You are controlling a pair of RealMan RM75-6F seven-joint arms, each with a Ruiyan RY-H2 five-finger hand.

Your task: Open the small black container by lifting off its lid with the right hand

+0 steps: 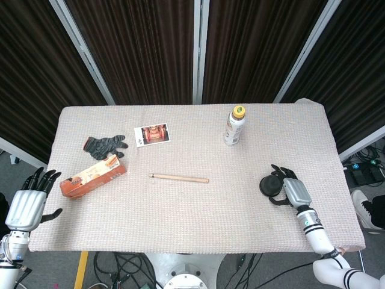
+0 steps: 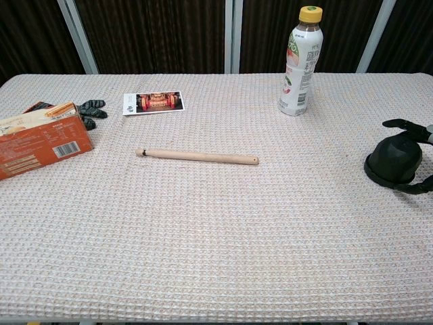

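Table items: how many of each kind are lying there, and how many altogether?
Bottle: 1
Black container: 1
Wooden stick: 1
Orange box: 1
Glove: 1
Photo card: 1
Total: 6

The head view looks steeply down from high above, taking in the whole counter (image 1: 198,211) and dark curtains behind (both hands at its near corners). The chest view sits low at the near edge, facing across the same counter toward the curtains, much closer
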